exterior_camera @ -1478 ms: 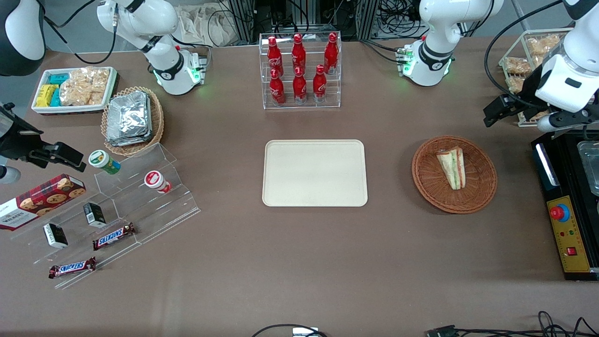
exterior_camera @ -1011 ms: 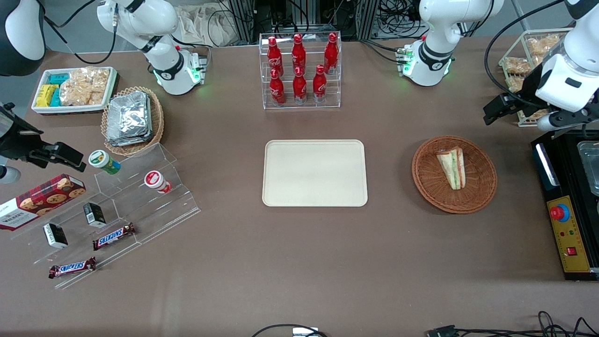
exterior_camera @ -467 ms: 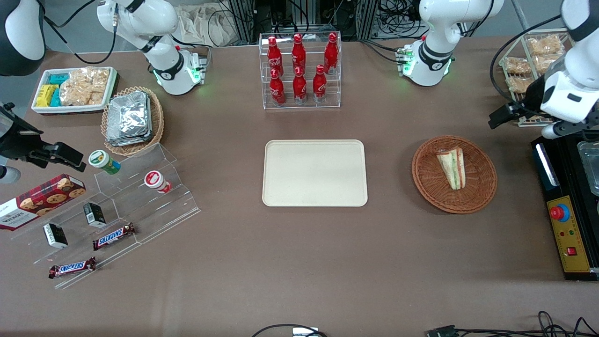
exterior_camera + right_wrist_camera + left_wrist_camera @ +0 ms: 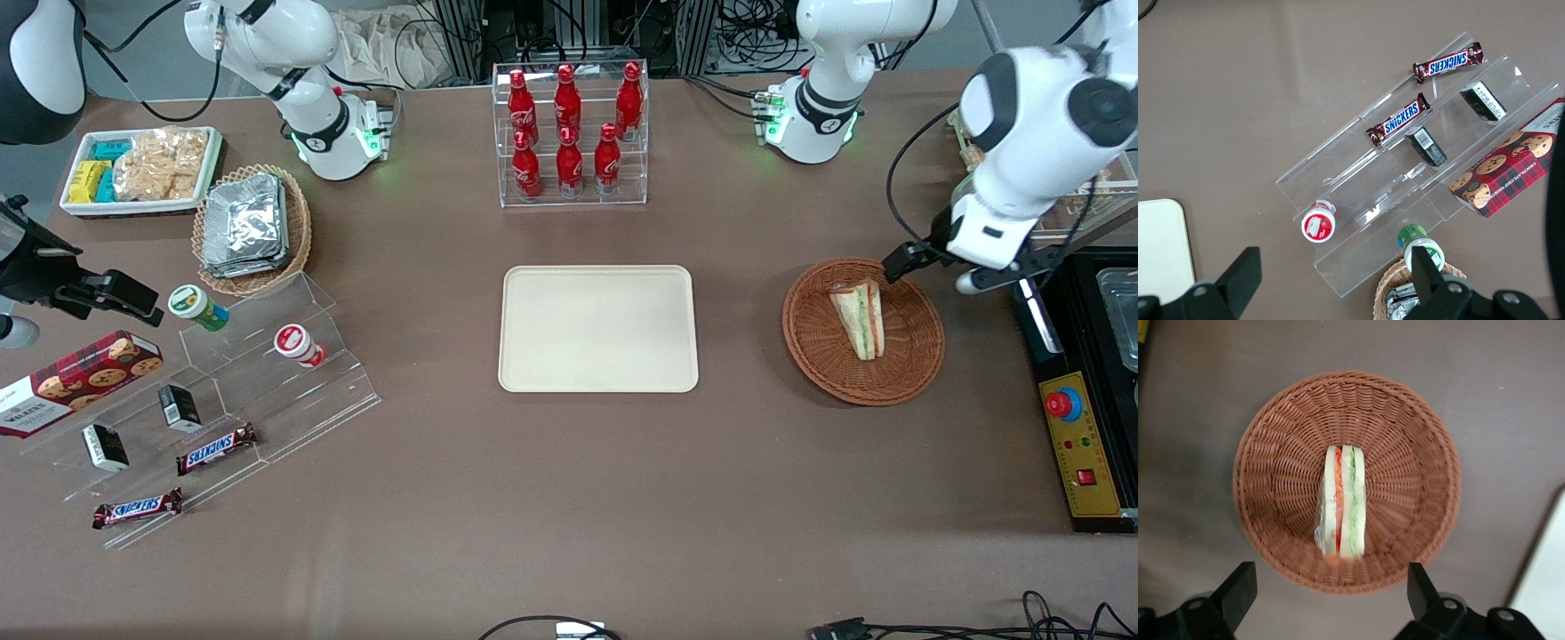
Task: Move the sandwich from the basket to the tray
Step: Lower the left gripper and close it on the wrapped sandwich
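The sandwich (image 4: 860, 318), a wedge of pale bread with green and red filling, stands on edge in the round reddish-brown basket (image 4: 818, 356). The cream tray (image 4: 597, 329) lies flat at mid-table, beside the basket toward the parked arm's end. My left gripper (image 4: 898, 265) hovers over the basket's rim farther from the front camera, apart from the sandwich. In the left wrist view the sandwich (image 4: 1343, 501) sits in the middle of the basket (image 4: 1271, 453). The gripper (image 4: 1330, 590) is open, its black fingers (image 4: 1238, 588) wide apart and empty. A tray corner (image 4: 1545, 587) shows at the edge.
A clear rack of red cola bottles (image 4: 569, 133) stands farther from the front camera than the tray. A black control box with a red button (image 4: 1071, 427) lies beside the basket at the working arm's end. An acrylic snack stand (image 4: 222, 400) is toward the parked arm's end.
The left arm has come down from higher up, and its gripper now hangs over the basket's rim. Sandwich, basket and tray have not moved.
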{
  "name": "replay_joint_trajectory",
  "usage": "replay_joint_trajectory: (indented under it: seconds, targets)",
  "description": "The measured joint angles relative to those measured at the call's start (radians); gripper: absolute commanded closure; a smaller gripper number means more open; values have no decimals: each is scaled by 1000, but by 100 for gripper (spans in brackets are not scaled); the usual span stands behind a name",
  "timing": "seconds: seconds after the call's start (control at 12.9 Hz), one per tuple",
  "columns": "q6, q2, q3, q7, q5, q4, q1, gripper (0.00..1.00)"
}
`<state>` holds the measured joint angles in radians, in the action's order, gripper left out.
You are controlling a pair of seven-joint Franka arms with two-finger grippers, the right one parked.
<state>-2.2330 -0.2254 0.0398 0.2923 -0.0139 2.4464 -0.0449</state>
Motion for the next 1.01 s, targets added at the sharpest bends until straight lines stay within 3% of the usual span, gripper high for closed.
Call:
replay_joint_trajectory:
  seconds: [0.47, 0.7, 0.78, 0.86, 0.93, 1.01]
  targets:
    - [-380, 249, -25, 0, -5, 109, 0, 0]
    - [-445, 339, -26, 0, -5, 116, 0, 1]
    - [-446, 345, -26, 0, -5, 116, 0, 7]
    - [-446, 345, -26, 0, -5, 116, 0, 32]
    - [-446, 345, -26, 0, -5, 116, 0, 78]
    - [-446, 345, -26, 0, -5, 116, 0, 100]
